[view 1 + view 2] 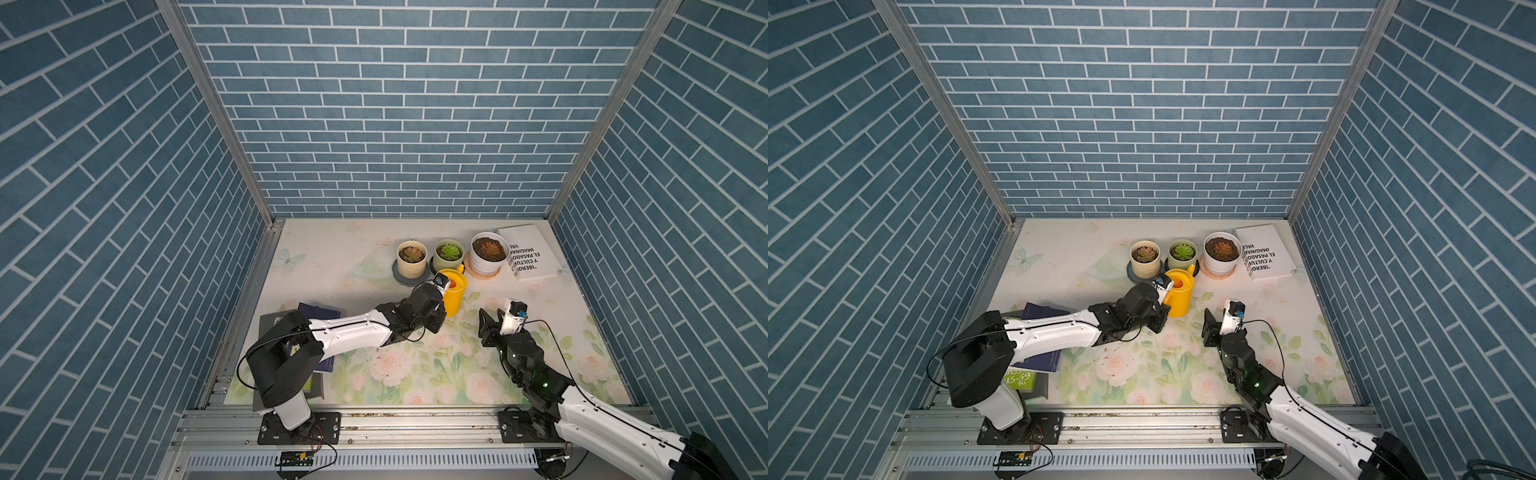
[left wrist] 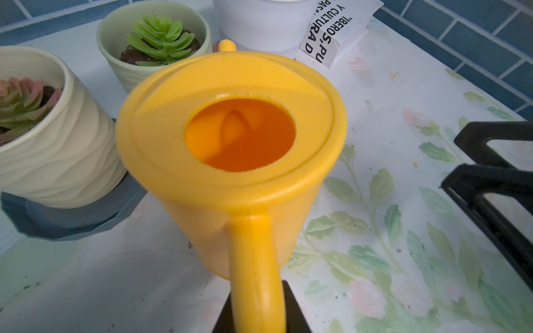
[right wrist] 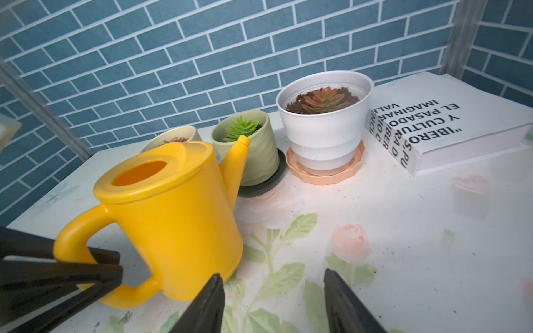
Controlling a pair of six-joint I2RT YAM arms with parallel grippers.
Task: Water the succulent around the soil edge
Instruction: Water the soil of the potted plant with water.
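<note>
The left pincer pinches the watering can by its handle; the right pincer gapes empty. The can is near the succulent, whose soil edge seemingly awaits pouring.

Soft, even light falls from overhead. Both top views are bright, with only faint shadows on the floral-print desk beneath the arms. Wide-angle lenses bow the blue brick-pattern walls toward the frame edges. Just ahead of the left tool, the yellow plastic watering can looks slightly soft, without glare. The right tool has blurred fingers, while the white hardcover book beyond them is crisp.
</note>
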